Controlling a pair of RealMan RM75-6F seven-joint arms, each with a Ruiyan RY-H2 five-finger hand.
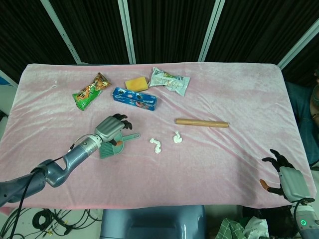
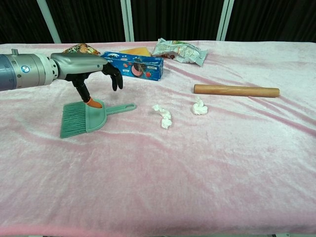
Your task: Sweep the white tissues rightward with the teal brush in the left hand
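The teal brush [image 2: 84, 116] [image 1: 113, 147] lies flat on the pink cloth, bristles to the left and handle pointing right. My left hand [image 2: 86, 66] [image 1: 112, 127] hovers just above it with its fingers spread, and only the orange thumb tip touches the brush head. Two crumpled white tissues [image 2: 164, 116] [image 2: 199, 106] lie to the right of the brush handle, also seen in the head view as tissues [image 1: 156, 145] [image 1: 177, 137]. My right hand [image 1: 285, 177] hovers over the cloth near the table's front right corner, fingers apart and holding nothing.
A wooden rolling pin [image 2: 236, 90] lies right of the tissues. Behind the brush sit a blue Oreo box [image 2: 131, 65], a green snack bag [image 1: 90, 91], a yellow sponge [image 1: 136, 83] and a silver packet [image 2: 178, 51].
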